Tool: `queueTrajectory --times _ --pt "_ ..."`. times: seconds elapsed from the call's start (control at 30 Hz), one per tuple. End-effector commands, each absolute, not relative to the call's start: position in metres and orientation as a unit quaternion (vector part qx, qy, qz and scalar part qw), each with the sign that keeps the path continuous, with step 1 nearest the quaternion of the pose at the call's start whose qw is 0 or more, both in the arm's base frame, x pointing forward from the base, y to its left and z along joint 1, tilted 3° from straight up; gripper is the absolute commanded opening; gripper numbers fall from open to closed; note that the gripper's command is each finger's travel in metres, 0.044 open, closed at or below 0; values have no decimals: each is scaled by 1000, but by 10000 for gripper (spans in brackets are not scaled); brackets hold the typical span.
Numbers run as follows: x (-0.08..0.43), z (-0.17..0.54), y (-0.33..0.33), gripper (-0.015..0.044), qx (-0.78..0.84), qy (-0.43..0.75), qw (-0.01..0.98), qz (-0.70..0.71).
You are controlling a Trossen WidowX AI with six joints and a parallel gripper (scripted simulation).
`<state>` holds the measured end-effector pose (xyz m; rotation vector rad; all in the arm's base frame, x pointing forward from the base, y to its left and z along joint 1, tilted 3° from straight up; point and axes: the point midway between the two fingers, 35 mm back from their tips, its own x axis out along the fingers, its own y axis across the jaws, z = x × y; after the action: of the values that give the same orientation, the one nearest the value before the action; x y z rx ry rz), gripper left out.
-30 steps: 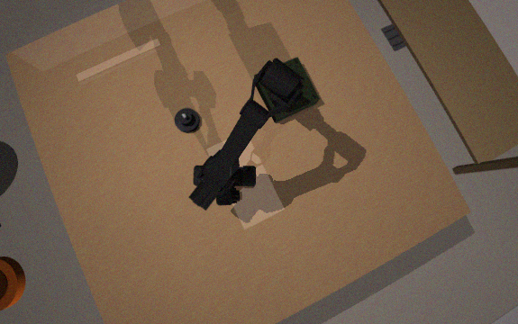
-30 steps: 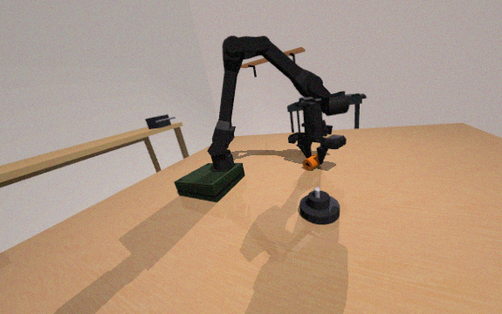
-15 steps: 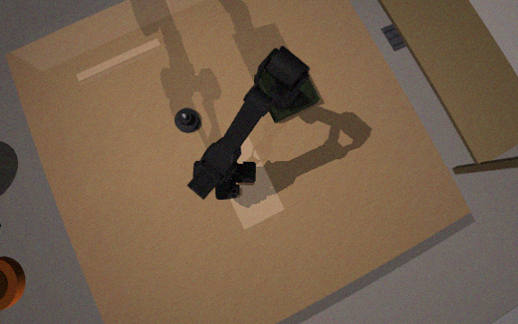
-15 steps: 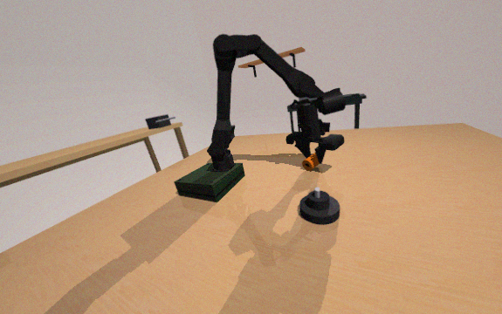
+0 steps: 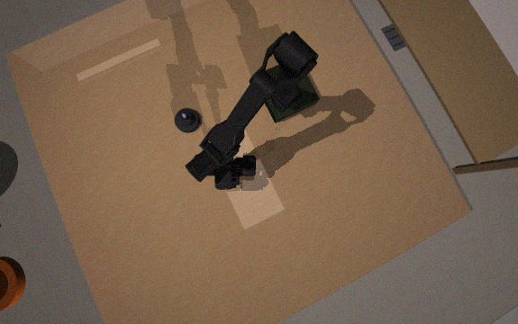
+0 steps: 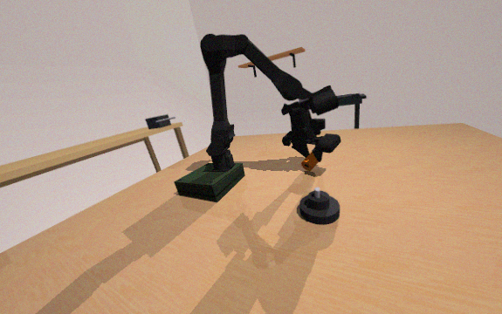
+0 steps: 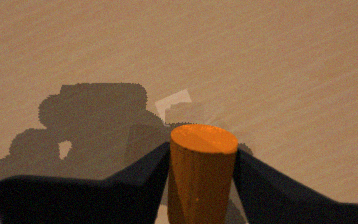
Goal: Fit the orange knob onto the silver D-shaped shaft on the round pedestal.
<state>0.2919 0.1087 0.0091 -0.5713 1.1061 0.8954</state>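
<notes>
The orange knob [image 6: 309, 162] [image 7: 200, 175] is held between the fingers of my gripper [image 6: 312, 157] [image 7: 200, 150], which is shut on it. The knob is tilted and appears slightly above the table; its end towards the exterior camera shows a small dark opening. The end seen in the wrist view is plain. The flat side of the hole cannot be made out. The round black pedestal [image 5: 191, 128] [image 6: 320, 215] stands apart from the gripper, with the silver shaft [image 6: 317, 191] upright and bare on top. In the top view the arm hides the knob.
The arm's dark green base [image 5: 304, 100] [image 6: 209, 180] stands on the wooden table [image 5: 150, 252] [image 6: 429, 244]. The pedestal lies between the gripper and the exterior view. Arm shadows cross the table. A wooden bench [image 5: 466, 81] [image 6: 80, 150] stands beyond the table's edge.
</notes>
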Motion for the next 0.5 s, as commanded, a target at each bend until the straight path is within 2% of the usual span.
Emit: queueTrajectory --times 0.0,0.47 --pt "289 12 105 180 -248 478 735 412" --pt "283 14 95 180 -210 411 775 433"
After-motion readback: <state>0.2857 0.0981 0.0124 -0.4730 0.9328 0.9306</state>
